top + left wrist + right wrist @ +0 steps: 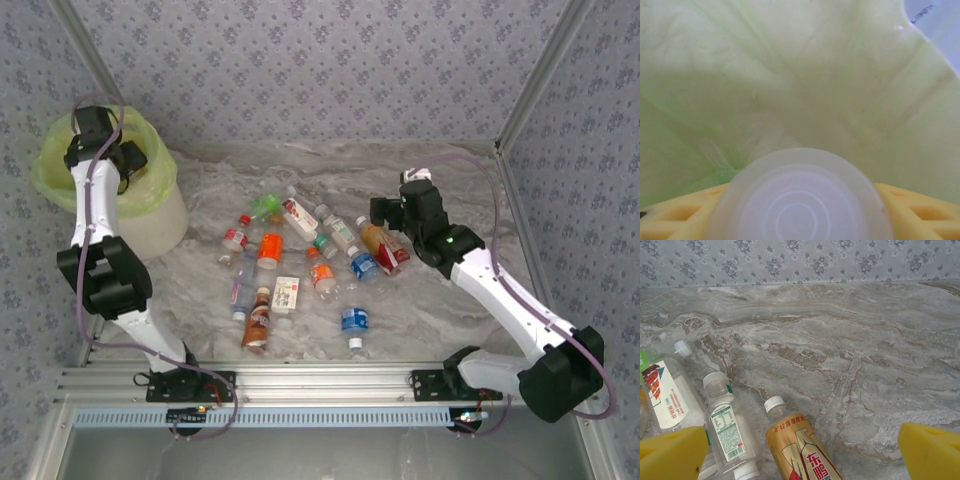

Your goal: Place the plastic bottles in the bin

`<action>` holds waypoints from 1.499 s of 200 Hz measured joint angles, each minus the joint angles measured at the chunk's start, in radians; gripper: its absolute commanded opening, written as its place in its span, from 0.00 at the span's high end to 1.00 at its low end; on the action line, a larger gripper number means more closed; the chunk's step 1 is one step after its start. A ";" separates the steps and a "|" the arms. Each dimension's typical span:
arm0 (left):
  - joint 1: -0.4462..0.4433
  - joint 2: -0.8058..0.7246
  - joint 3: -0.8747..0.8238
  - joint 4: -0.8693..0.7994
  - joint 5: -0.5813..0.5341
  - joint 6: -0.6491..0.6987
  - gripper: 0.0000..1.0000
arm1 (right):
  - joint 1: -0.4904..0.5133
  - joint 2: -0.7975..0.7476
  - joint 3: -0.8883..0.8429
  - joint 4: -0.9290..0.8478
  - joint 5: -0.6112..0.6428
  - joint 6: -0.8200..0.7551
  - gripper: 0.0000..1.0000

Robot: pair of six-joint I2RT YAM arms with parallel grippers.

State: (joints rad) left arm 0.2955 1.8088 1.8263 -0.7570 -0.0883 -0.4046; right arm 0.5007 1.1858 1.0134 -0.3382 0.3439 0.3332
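Note:
The bin (160,215), white with a yellow-green bag (790,75), stands at the far left. My left gripper (126,158) hangs over its mouth. In the left wrist view the pale round base of a clear plastic bottle (800,200) sits between the yellow fingers (920,210), touching both, with the bag below. Several plastic bottles (300,270) lie scattered mid-table. My right gripper (384,214) hovers open over their right edge. A gold-labelled bottle (800,445) with a white cap lies below its gap (802,457), untouched.
Clear bottles with green-printed labels (727,430) and a red-and-white label (665,395) lie left of the gold one. The marble tabletop (865,355) stretches bare to the right and back. Patterned walls close off the back and sides.

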 measured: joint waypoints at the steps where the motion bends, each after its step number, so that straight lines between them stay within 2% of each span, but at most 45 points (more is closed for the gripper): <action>1: 0.000 -0.001 0.000 0.000 0.001 -0.001 0.25 | 0.000 0.000 -0.001 0.000 0.001 0.001 0.00; 48: 0.000 -0.077 0.000 0.001 0.053 -0.008 0.15 | -0.016 -0.007 -0.093 -0.046 0.000 0.090 0.00; 96: 0.000 -0.177 -0.022 0.040 0.128 -0.022 0.07 | 0.008 -0.116 -0.225 -0.085 -0.076 0.200 0.00; 123: 0.000 -0.282 -0.108 0.112 0.195 -0.047 0.01 | 0.114 -0.188 -0.293 -0.105 -0.095 0.238 0.00; 168: -0.011 -0.429 -0.225 0.202 0.288 -0.089 0.01 | 0.296 -0.245 -0.366 -0.117 -0.076 0.299 0.00; 216: -0.069 -0.528 -0.330 0.283 0.360 -0.102 0.01 | 0.505 -0.240 -0.421 -0.117 -0.007 0.389 0.00; 268: -0.124 -0.602 -0.473 0.425 0.532 -0.129 0.00 | 0.692 -0.145 -0.436 -0.114 0.061 0.473 0.03; 300: -0.160 -0.645 -0.540 0.471 0.578 -0.132 0.00 | 0.732 -0.014 -0.418 -0.129 0.089 0.515 0.08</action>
State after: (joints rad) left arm 0.1352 1.1637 1.2861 -0.2863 0.4900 -0.5365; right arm 1.2331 1.1717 0.5957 -0.4667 0.4332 0.8478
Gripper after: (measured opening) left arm 0.994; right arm 0.930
